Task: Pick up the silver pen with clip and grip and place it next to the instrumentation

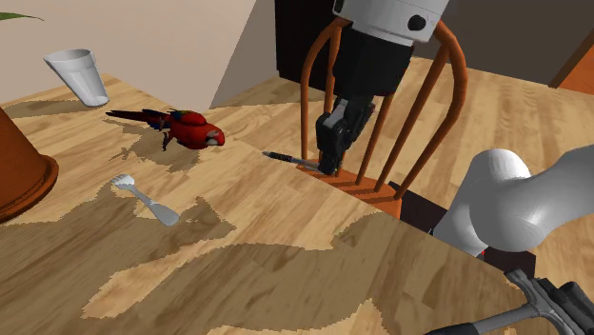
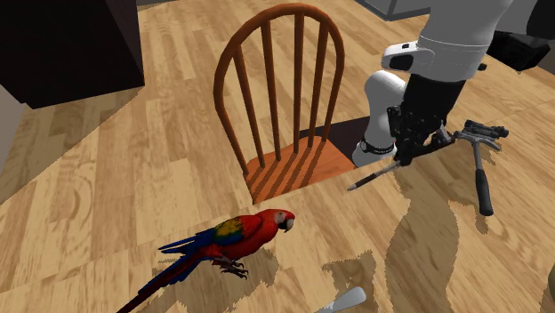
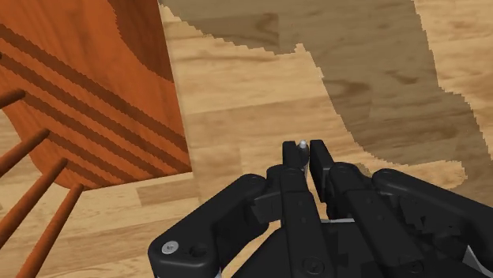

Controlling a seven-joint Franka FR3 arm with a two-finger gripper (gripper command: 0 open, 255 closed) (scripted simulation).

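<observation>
Wooden tabletop (image 1: pixel 286 238) crossed by jagged-edged shadows. A red parrot figure (image 1: pixel 190 128) with blue and yellow wings is seen standing on it, its beak turned toward the shoulder view's right. A pale cup (image 1: pixel 78 74) is placed behind the parrot, toward the shoulder view's upper left. A pale piece of cutlery (image 1: pixel 148 200) is laid in front of the parrot, nearer the camera. A terracotta pot (image 1: pixel 19 171) is cut off by the shoulder view's left edge. A reddish-brown spindle-back chair (image 2: pixel 293 164) is drawn up against the table's far edge.
</observation>
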